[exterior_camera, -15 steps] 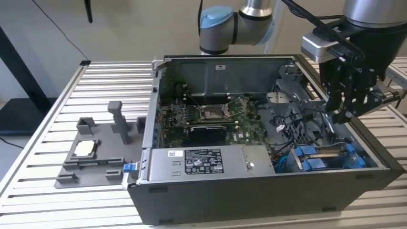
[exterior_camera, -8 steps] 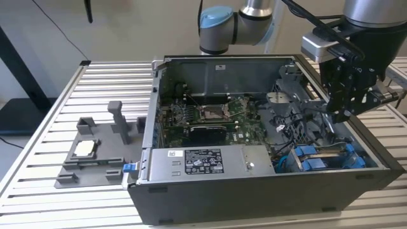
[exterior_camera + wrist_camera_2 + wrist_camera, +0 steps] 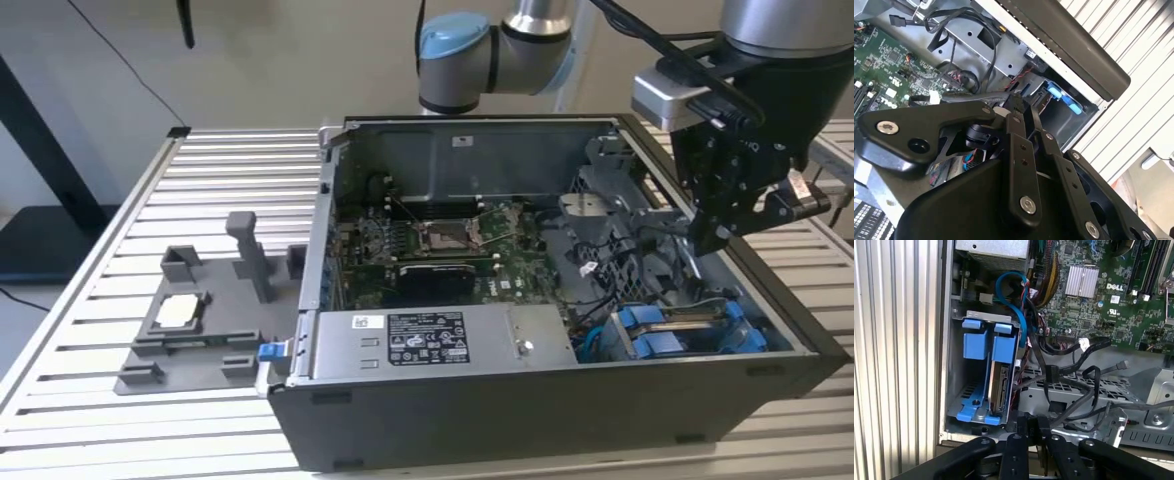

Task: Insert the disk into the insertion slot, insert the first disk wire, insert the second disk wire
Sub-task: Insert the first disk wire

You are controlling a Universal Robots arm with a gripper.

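Observation:
The disk (image 3: pixel 1000 385) stands on edge inside the insertion slot (image 3: pixel 961 365), framed by its blue carrier; its connector edge faces the case interior with no wire plugged into it. In the exterior view the slot (image 3: pixel 747 335) sits at the near right corner of the dark case, the disk (image 3: pixel 687 322) inside it. My gripper (image 3: pixel 710 238) hangs above the tangle of cables just behind the slot. In both wrist views its fingers (image 3: pixel 1021 427) are drawn together, gripper (image 3: pixel 1016 107), gripper (image 3: pixel 1032 422), and a flat black disk wire (image 3: pixel 954 96) runs into the tips.
A green motherboard (image 3: pixel 441 240) covers the case floor. The grey labelled power-supply box (image 3: pixel 414 340) lies along the near wall. Loose black cables (image 3: pixel 1074 370) and a blue cable (image 3: pixel 1014 295) lie beside the slot. A grey fixture (image 3: pixel 200 320) stands on the slatted table (image 3: pixel 80 300).

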